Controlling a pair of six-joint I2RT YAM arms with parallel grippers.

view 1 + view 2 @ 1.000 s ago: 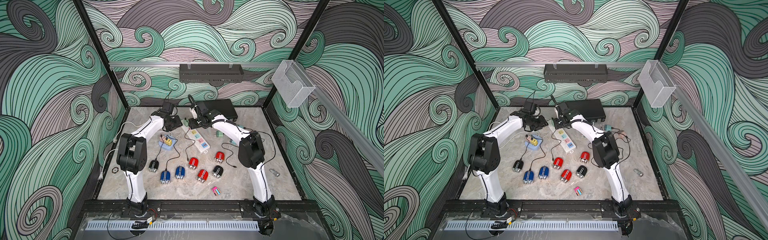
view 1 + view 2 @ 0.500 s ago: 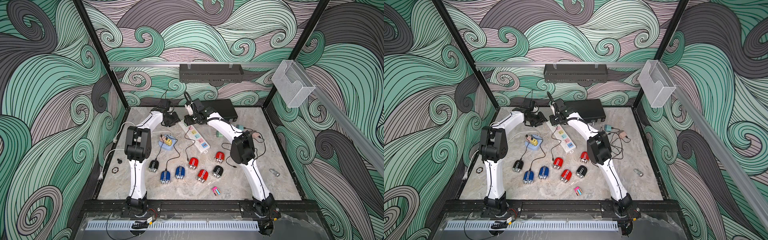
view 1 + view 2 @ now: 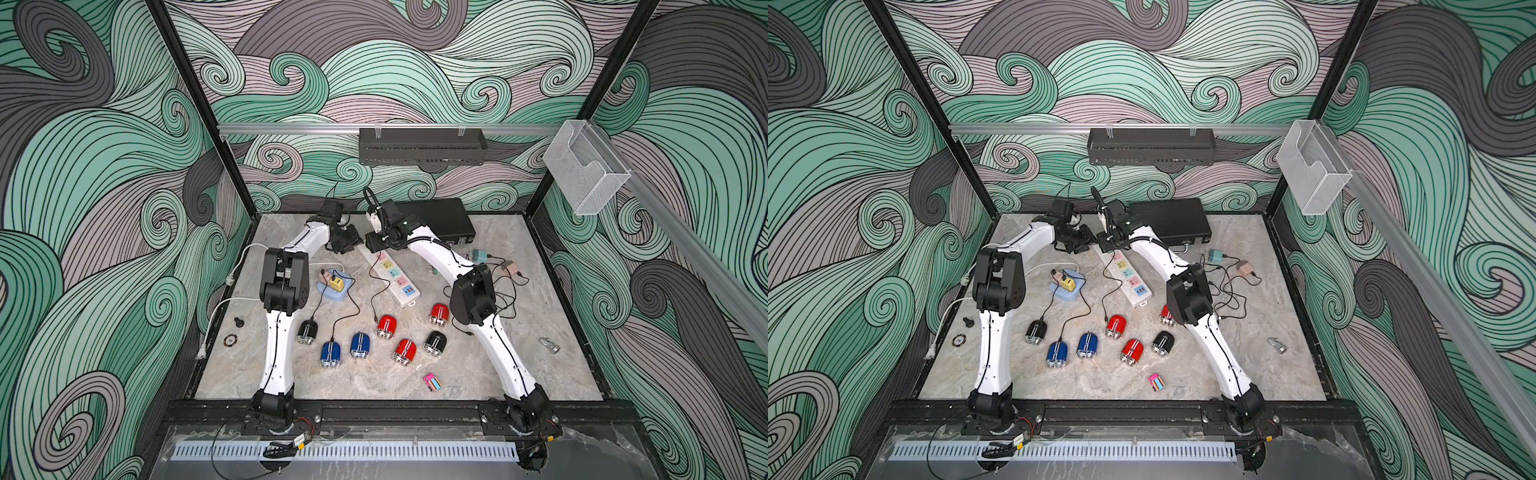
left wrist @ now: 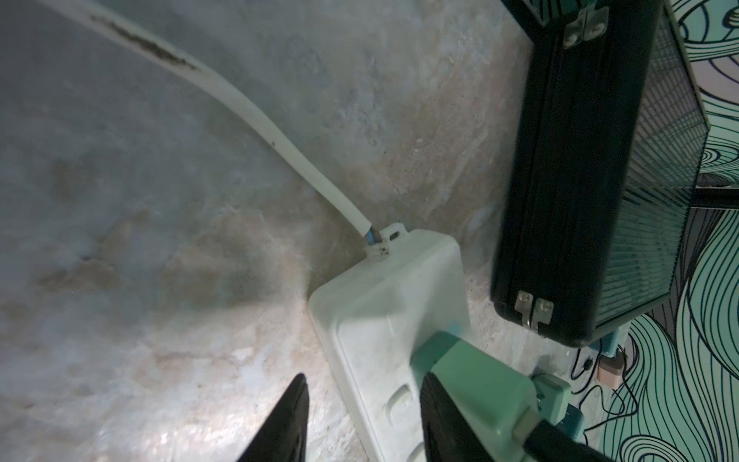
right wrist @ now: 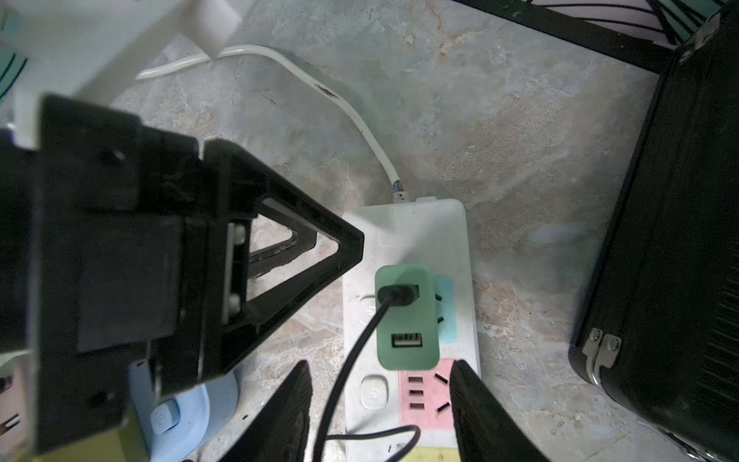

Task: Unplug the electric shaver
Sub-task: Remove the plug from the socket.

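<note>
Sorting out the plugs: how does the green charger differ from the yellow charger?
The green charger stands in the long white power strip, at its corded end; the yellow charger stands in the small blue socket block. The left gripper and right gripper are at the green charger, not the yellow charger. Each seems to carry a black cable.

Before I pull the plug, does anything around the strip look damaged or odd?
Yes: where the white cord enters the strip, its sheath stops short, baring a blue inner wire. A dark scuff also marks the sheath farther along.
</note>
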